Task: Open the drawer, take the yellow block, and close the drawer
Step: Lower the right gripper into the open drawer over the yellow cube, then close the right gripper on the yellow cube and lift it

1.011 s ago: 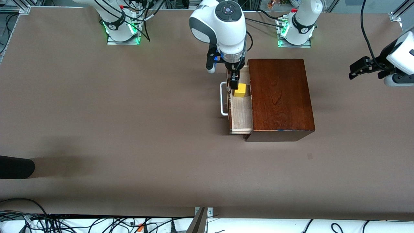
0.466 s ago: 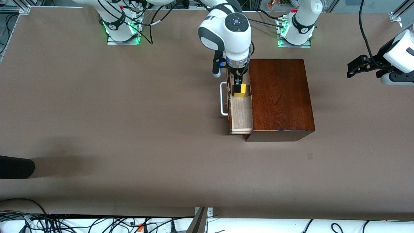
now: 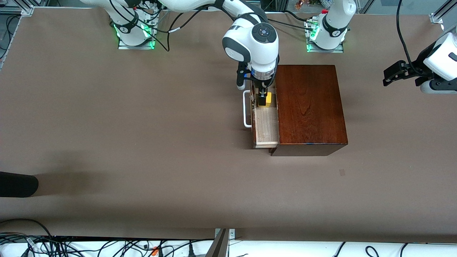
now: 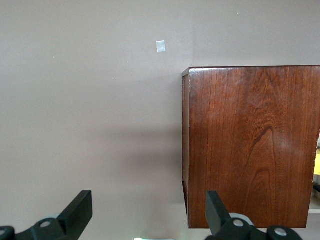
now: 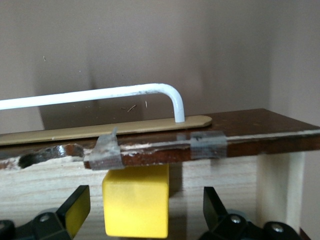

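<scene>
We see the yellow block (image 3: pixel 265 99) in the open drawer (image 3: pixel 266 125), centre of the frame, beside the wooden box (image 3: pixel 309 107). Our right gripper (image 3: pixel 262 98) straddles it, jaws spread wide, gripping nothing. Our left gripper (image 3: pixel 392 74) waits at the right edge, jaws apart and empty.

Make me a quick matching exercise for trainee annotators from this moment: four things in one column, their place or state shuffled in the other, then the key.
Things
1. yellow block
2. drawer
3. right hand
4. left hand

Place or state
A. open, waiting in the air at the left arm's end of the table
B. pulled out of the wooden box
C. lying in the drawer, between two fingers
D. open, lowered into the drawer around the block

Pairs: 1-C, 2-B, 3-D, 4-A
</scene>
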